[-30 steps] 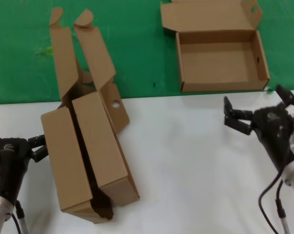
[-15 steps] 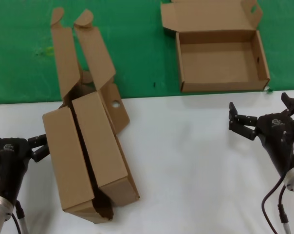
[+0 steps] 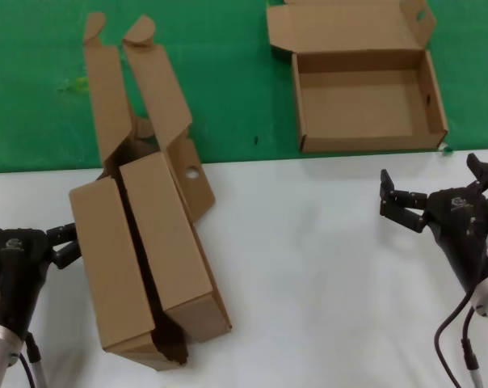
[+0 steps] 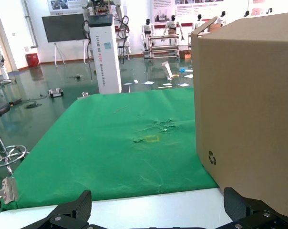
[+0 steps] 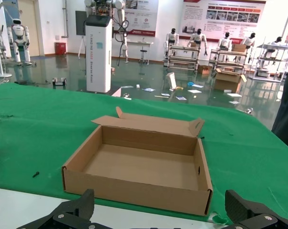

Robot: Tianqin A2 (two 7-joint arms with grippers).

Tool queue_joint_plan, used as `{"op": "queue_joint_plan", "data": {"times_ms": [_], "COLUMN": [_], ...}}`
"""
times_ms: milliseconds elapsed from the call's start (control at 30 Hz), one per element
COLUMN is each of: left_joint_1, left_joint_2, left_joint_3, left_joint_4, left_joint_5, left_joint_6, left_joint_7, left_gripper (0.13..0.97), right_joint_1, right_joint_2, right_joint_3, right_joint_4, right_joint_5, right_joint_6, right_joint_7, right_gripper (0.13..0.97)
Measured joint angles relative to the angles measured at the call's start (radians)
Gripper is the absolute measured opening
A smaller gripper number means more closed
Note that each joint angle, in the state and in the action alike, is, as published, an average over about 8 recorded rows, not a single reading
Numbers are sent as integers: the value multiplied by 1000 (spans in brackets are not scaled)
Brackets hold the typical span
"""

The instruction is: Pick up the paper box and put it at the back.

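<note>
The paper box [image 3: 365, 101] lies open on the green cloth [image 3: 228, 73] at the back right, with its flap lid folded away from me. It also shows in the right wrist view [image 5: 144, 167], empty inside. My right gripper [image 3: 434, 181] is open and empty over the white tabletop, just in front of the box and apart from it; in its own view [image 5: 159, 200] the jaws stand wide apart. My left gripper [image 3: 27, 218] is open and empty at the left edge, next to the pair of brown boxes [image 3: 143, 250].
The pair of alike brown boxes lies across the cloth's edge at the left, flaps raised, and fills one side of the left wrist view [image 4: 249, 105]. White tabletop [image 3: 309, 267] lies between the two arms. Small dark specks dot the cloth.
My right gripper has drawn back and to the right, away from the paper box, then stopped. The box and my left arm have not moved.
</note>
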Motion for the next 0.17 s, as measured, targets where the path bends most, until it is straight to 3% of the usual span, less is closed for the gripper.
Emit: {"op": "queue_joint_plan", "data": {"times_ms": [167], "left_joint_1": [0], "left_joint_2": [0], "left_joint_3": [0], "left_joint_4": [0], "left_joint_5": [0], "left_joint_6": [0], "left_joint_7": [0], "left_gripper": [966], "right_joint_1": [0], "right_joint_2": [0], "right_joint_3": [0], "right_joint_4": [0], "right_joint_5": [0], "right_joint_6": [0], "right_joint_7": [0], "right_gripper": [966]}}
